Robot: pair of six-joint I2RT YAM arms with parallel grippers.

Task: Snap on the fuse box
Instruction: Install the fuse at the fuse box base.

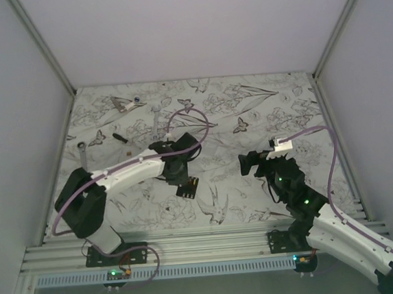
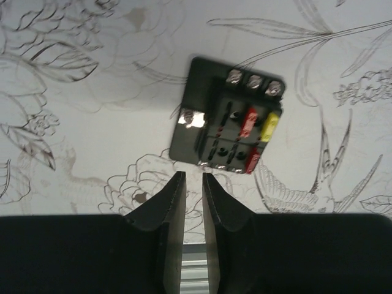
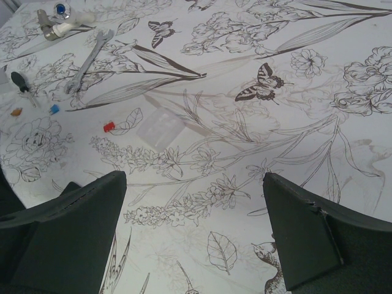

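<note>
- Two claws are showing, and neither is holding anything. The left claw point(image 2: 193, 177) is hanging with its fingers only slightly spread, leaving a narrow gap. The right claw point(image 3: 193, 177) is standing spread wide.
- The fuse box point(image 2: 226, 119) is lying flat on the table point(image 2: 79, 141) with its slots facing up and red and yellow fuses showing. It is sitting just beyond the left claw's fingertips, not touching them.
- A clear flat piece point(image 3: 160, 127), probably the box's cover, is lying on the table ahead of the right claw. A small red bit point(image 3: 109, 127) is sitting beside it and a wrench point(image 3: 89, 61) farther off. The fuse box is not appearing in that view.
- The task is looking to be at an early step. The box is sitting uncovered, so the snapping-on is not yet done, and the left claw seems to be lining up with the box.
- The next move is likely calling for one claw to steady the box. The other would be picking up the clear piece, squaring it over the slots and pressing down evenly until it clicks. A crooked press could be tipping or sliding the box on the cloth.
</note>
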